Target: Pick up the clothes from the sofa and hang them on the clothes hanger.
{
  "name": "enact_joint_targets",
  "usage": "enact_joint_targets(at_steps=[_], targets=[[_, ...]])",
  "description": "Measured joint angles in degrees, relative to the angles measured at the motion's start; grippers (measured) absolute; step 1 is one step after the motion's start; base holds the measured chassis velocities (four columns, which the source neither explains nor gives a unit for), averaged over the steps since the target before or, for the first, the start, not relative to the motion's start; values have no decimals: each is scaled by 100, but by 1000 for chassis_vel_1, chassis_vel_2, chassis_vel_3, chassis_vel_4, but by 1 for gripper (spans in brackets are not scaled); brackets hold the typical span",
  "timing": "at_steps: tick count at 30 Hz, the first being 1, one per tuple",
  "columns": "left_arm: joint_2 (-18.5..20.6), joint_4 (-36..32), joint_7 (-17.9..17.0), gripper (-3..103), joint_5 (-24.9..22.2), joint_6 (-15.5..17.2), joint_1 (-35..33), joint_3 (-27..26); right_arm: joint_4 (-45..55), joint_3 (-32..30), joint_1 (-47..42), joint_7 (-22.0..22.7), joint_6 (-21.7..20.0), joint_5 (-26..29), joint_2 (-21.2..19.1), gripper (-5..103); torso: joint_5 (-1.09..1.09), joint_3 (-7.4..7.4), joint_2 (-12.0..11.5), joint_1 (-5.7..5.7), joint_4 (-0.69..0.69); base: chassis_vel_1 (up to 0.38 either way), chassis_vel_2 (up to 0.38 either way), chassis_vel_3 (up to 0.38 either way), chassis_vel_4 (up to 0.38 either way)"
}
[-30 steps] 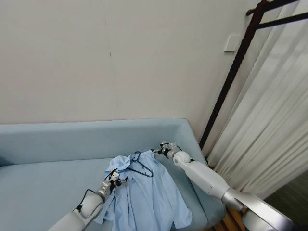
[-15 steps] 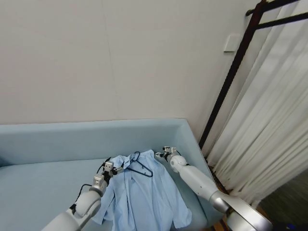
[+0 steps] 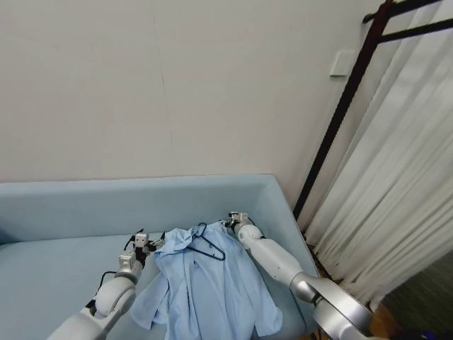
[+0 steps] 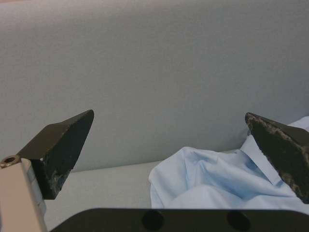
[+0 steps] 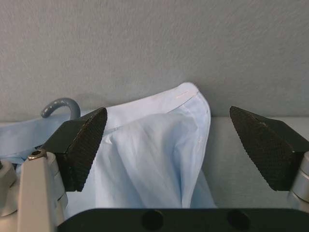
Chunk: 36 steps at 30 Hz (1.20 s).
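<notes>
Shirt (image 3: 212, 283) lies on the sofa (image 3: 71, 212), lower middle of frame, hanger (image 3: 207, 245) at its collar. Your left pincer (image 3: 144, 239) and right pincer (image 3: 233, 218) flank the shoulders, both wide open, the right one likely to grab its side.

Shirt (image 3: 212, 290) light blue; hanger (image 3: 208, 248) dark blue; sofa (image 3: 71, 205) pale blue.

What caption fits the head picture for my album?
Open left gripper and open right gripper flank a blue shirt with a dark hanger at its collar, lying on the sofa.

Wide-apart left claw (image 4: 169, 114) beside shirt (image 4: 212, 176)
</notes>
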State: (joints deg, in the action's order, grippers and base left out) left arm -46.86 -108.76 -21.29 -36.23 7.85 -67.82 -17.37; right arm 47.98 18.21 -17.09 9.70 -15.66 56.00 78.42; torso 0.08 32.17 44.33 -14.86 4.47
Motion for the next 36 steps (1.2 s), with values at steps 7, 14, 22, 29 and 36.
enact_joint_targets(at_steps=[7, 14, 22, 29, 36], targets=[[74, -145, -1, 100, -57, 35, -61, -126, -646, 107, 100, -81, 158, -147, 307, 79, 0, 0, 0, 0, -2, 0, 0, 0, 0], [47, -212, 4, 100, -41, 37, -102, -94, -822, 134, 115, -173, 223, -151, 292, 53, 0, -1, 0, 0, 0, 0, 0, 0, 0], [62, -216, 19, 100, -24, 35, -78, -69, -853, 120, 65, -197, 234, -138, 240, 26, 1, -1, 0, 0, -1, 0, 0, 0, 0], [43, -55, 36, 100, -26, 22, 151, 53, -542, 112, -147, -213, 188, -120, 133, 5, 1, -1, 0, 0, -1, 0, 0, 0, 0], [12, 63, 63, 100, -36, 22, 343, 154, -392, 113, -198, -205, 187, -109, 4, 0, 1, -1, 0, 0, -1, 0, 0, 0, 0]])
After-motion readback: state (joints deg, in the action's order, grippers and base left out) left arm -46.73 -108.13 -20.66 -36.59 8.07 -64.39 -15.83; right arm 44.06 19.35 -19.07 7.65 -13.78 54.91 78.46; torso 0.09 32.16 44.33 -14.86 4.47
